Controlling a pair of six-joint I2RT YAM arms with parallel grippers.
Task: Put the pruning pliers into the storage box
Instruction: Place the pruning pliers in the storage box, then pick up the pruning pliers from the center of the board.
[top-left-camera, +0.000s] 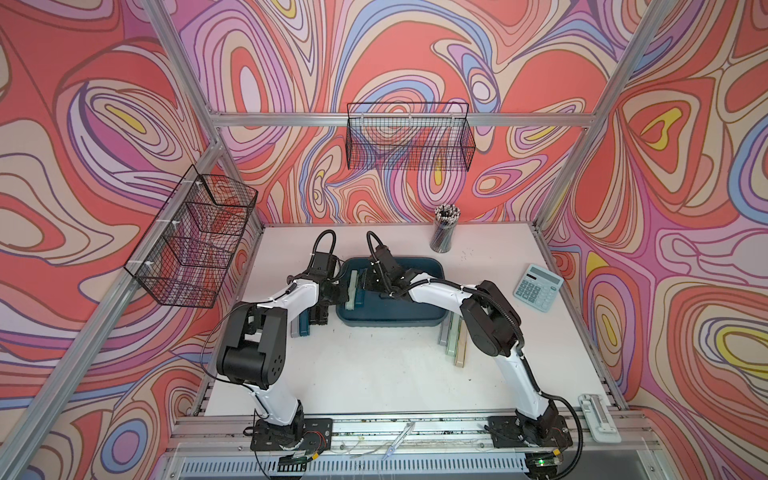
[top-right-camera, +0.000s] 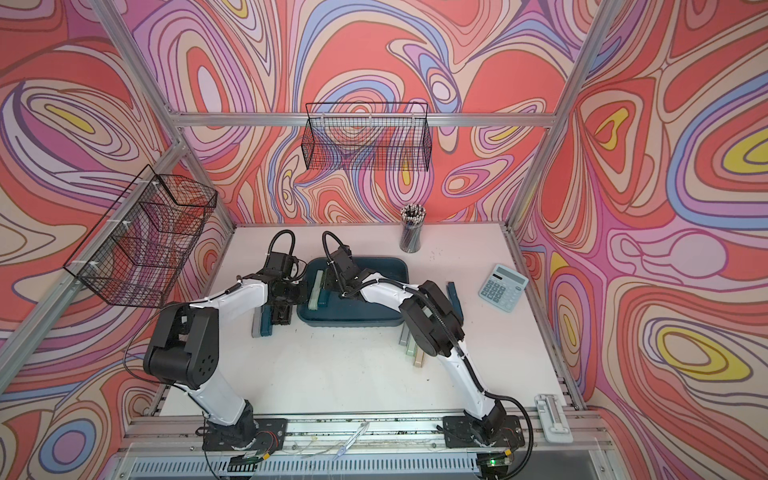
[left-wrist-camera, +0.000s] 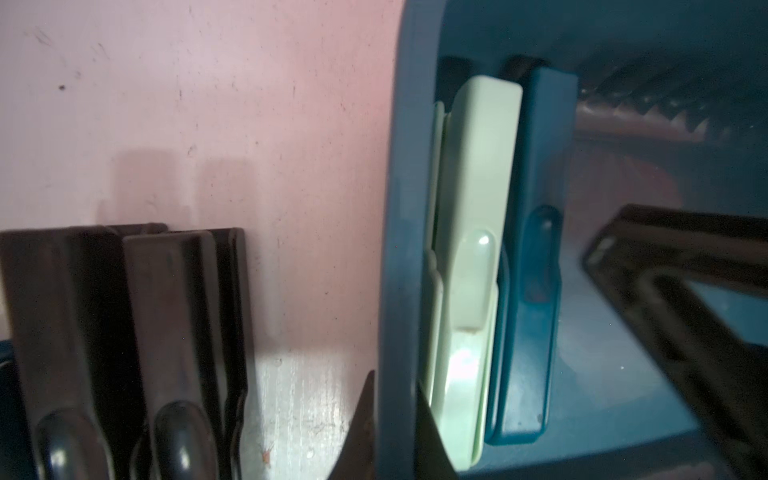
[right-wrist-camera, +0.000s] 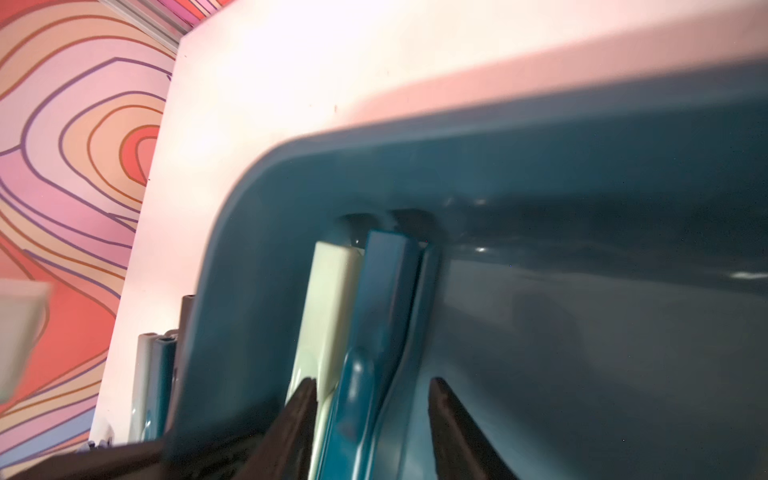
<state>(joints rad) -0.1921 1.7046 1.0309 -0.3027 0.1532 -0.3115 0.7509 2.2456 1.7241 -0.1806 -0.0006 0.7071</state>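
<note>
Evenly bright top views, bowed edges, wrist views blurred, table (right-wrist-camera: 291, 62) glare, storage box (left-wrist-camera: 519, 25) dim

My desk (top-left-camera: 374, 374): white, speckled | centre-back: storage box (top-left-camera: 390, 323) | just beside its left front corner: left pliers row (top-left-camera: 302, 328), side by side | just beside its right front corner: right pliers row (top-left-camera: 455, 345) | back right: pencil cup (top-left-camera: 441, 241) | right edge: calculator (top-left-camera: 539, 286)

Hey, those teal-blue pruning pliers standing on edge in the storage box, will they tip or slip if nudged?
The teal-blue pliers look rigid moulded plastic, so probably stiff. On edge beside the mint pliers in the storage box, they would likely topple if pushed. The glossy shell may slip in a grip.
</note>
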